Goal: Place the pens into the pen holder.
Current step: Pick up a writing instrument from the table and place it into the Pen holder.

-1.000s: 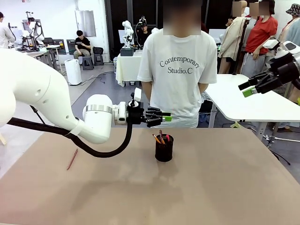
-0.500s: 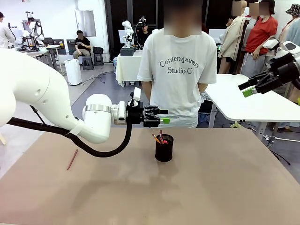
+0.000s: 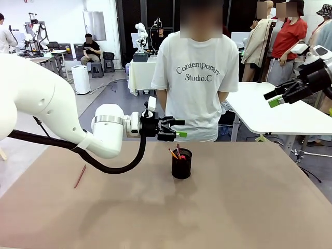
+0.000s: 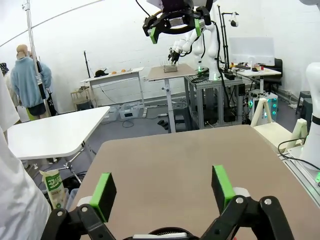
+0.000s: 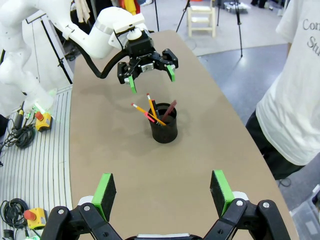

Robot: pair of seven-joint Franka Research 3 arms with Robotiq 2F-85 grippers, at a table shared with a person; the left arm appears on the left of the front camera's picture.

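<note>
Front view: at the left, a reddish pencil [image 3: 80,176] lies flat on the counter [image 3: 244,207], well apart from everything else. The left hand [image 3: 180,128] hangs over the middle of the counter with its fingers spread wide, holding nothing, just above and left of the pen holder [image 3: 181,165]. Several pens [image 3: 176,153] lean in the pen holder, their ends sticking out above its rim. At the far right the right hand [image 3: 276,97] is raised, fingers apart and empty. In the left wrist view the bottom edge cuts off all but the holder's rim.
</note>
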